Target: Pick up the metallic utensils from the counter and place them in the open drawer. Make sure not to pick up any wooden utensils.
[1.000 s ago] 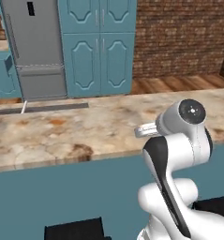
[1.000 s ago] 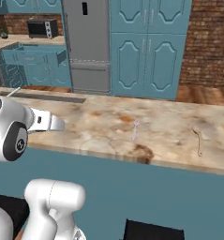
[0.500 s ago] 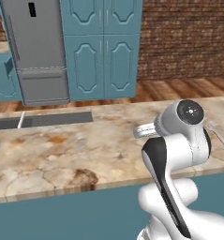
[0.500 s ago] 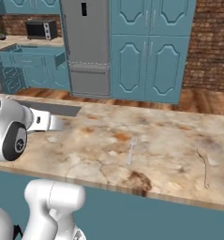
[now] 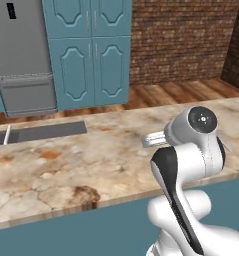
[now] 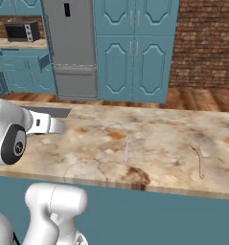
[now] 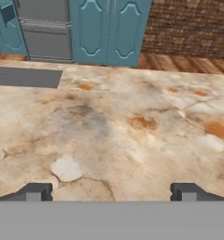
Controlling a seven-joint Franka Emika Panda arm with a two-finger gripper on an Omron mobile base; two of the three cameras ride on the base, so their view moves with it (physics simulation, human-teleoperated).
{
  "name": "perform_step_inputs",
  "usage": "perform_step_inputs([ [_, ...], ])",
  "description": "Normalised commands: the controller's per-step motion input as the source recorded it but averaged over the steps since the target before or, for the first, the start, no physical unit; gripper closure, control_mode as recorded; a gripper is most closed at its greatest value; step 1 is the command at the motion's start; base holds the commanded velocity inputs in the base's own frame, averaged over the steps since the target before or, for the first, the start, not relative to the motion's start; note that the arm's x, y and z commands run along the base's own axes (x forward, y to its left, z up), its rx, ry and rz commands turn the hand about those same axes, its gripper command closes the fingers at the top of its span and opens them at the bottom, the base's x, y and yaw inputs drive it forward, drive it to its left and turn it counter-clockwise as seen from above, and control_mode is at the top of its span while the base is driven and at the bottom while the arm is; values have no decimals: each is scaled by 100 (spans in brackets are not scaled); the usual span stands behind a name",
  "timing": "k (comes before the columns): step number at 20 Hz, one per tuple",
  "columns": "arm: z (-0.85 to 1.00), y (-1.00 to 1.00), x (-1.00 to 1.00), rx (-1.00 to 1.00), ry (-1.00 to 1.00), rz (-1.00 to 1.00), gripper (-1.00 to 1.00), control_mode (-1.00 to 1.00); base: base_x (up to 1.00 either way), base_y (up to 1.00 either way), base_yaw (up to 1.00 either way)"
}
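The counter is a beige marbled slab with brown blotches on a teal base. A thin silver utensil lies near its middle, to the right of my hand. Further right lies a thin, curved brownish-grey utensil; I cannot tell what it is made of. My gripper hangs over bare counter, open, its two fingertips far apart with nothing between them. The arm stands at the near edge of the counter. The open drawer is in view at the far left.
A dark flat panel is set into the counter's far left, with a small white thing on it. Behind the counter stand a steel fridge, tall teal cabinets and a brick wall. Far left, narrow teal drawers stand open.
The whole picture has shifted in both base views, so the base has moved nearer to the counter. The arm keeps its pose and the gripper stays open.
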Motion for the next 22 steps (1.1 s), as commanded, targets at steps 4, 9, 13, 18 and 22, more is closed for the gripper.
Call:
perform_step_inputs([
  [4, 0, 0, 0, 0, 0, 0, -100, 100, 0, 0, -12],
  [9, 0, 0, 0, 0, 0, 0, -100, 100, 1, -2, 0],
  [13, 0, 0, 0, 0, 0, 0, -100, 100, 5, -33, 0],
  [18, 7, -62, 1, 12, 21, 0, -100, -100, 0, 0, 0],
  [22, 8, -57, 1, 8, 15, 0, -100, -100, 0, 0, 0],
])
